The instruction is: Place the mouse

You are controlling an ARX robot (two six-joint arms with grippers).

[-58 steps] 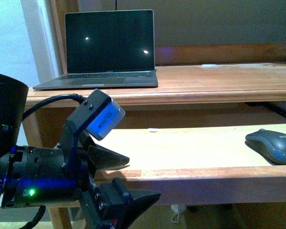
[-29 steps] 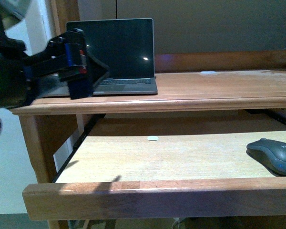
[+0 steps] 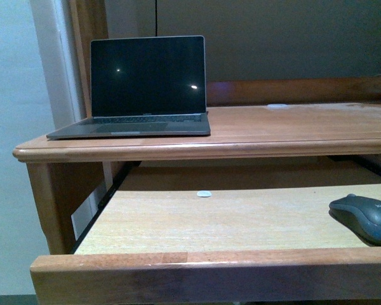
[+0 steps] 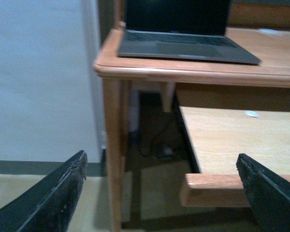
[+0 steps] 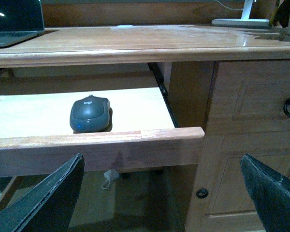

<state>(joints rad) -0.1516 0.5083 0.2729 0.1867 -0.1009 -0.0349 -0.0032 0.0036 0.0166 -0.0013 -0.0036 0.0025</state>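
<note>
The dark grey mouse (image 3: 364, 218) lies on the pull-out keyboard tray (image 3: 209, 219) at its right end, near the front rail; it also shows in the right wrist view (image 5: 90, 113). Neither gripper shows in the front view. My left gripper (image 4: 162, 164) is open and empty, low in front of the desk's left leg. My right gripper (image 5: 162, 166) is open and empty, below and in front of the tray's right corner, apart from the mouse.
An open laptop (image 3: 140, 89) with a dark screen stands on the desktop (image 3: 292, 124) at the left. A tiny white disc (image 3: 204, 194) lies on the tray. A cabinet with ring-pull drawers (image 5: 253, 96) is at the right. A white lamp base (image 5: 241, 21) stands at the far right.
The left arm has dropped out of the front view; it was in front of the laptop half a second ago. The mouse has not moved.
</note>
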